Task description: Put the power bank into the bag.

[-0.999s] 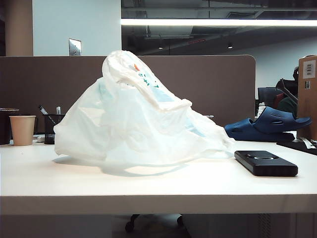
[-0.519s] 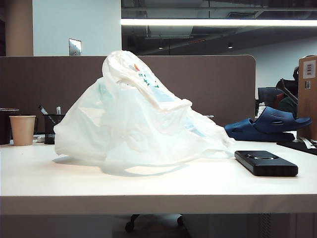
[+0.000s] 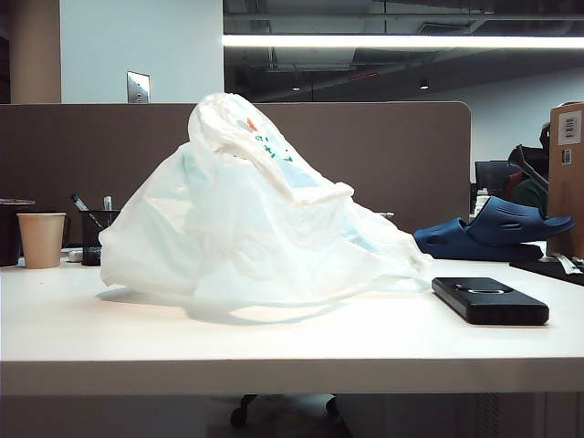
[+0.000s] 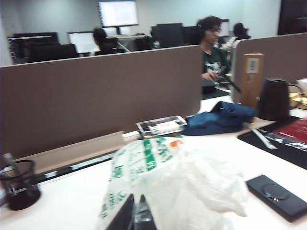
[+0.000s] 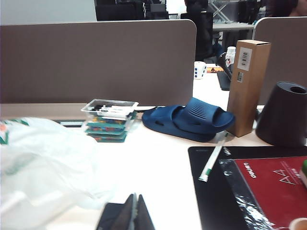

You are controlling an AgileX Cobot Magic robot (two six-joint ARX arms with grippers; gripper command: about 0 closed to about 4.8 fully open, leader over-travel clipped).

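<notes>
Exterior view gives you the white table (image 3: pixel 292 342) edge-on, with neither arm in sight. Nearest you, at the right, the power bank (image 3: pixel 490 300) lies flat on the tabletop, just beside the bag's trailing right edge and outside it. The bag (image 3: pixel 255 214) sits crumpled in a tall heap at the middle of the table, green print near its peak. Farther back on the left you have a paper cup (image 3: pixel 42 239) and a black mesh pen holder (image 3: pixel 97 235) against the brown partition (image 3: pixel 383 160); far right, a dark blue clog (image 3: pixel 497 231) rests beside a cardboard box (image 3: pixel 568 173). From the left wrist view, the left gripper (image 4: pixel 135 215) has its dark fingers pressed together on nothing, held up short of the bag, with the power bank off to the right. From the right wrist view, the right gripper (image 5: pixel 135 214) is likewise clenched and empty, its tips held up clear of the power bank's dark corner (image 5: pixel 111 218). Beyond it you see a stack of small boxes (image 5: pixel 109 120), the clog and a dark cone-shaped container (image 5: pixel 284 114).
</notes>
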